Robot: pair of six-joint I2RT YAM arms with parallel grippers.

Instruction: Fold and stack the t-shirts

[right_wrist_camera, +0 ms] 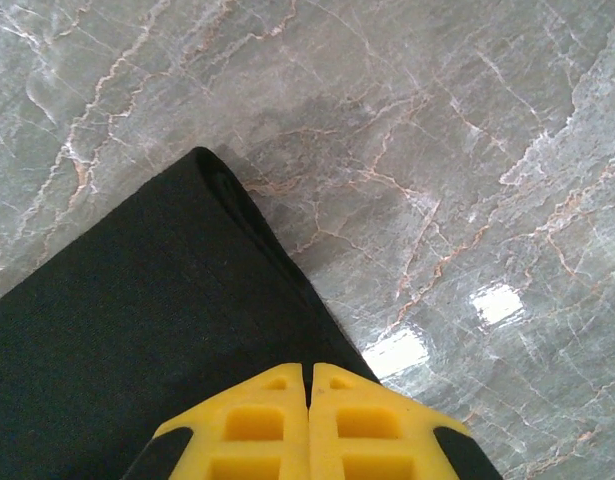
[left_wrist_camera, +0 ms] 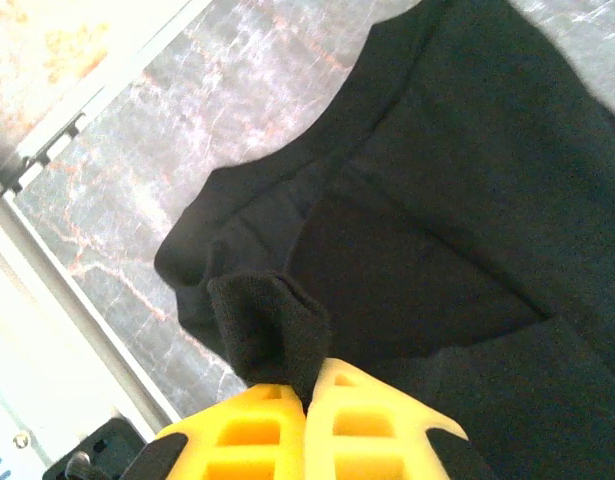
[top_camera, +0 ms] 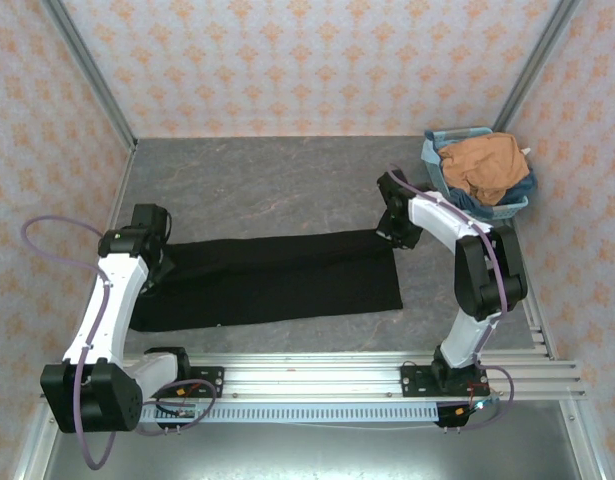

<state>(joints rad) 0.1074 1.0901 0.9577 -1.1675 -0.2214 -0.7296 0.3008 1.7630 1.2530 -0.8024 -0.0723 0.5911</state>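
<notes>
- Left wrist view: the left gripper [left_wrist_camera: 309, 385] is closed, its yellow fingers [left_wrist_camera: 247, 430] pinching a raised tuck of the black t-shirt [left_wrist_camera: 457, 200] between them.
- Around that tuck the cloth lies in soft folds, with a curved edge running toward the grey marbled bench [left_wrist_camera: 227, 110].
- Right wrist view: the right gripper [right_wrist_camera: 309, 375] is closed, fingers pressed together right over the shirt's edge near a corner. Whether cloth is caught between them I cannot tell.
- Beyond that corner, bare bench stretches away with bright glare spots.
- Top view: the black t-shirt lies as a long flat band across the near half of the bench, the left gripper at its left end and the right gripper at its far right corner.
- An orange t-shirt [top_camera: 484, 165] sits bunched in a light-blue basket [top_camera: 430, 152] at the far right corner of the bench, well apart from the black one.
</notes>
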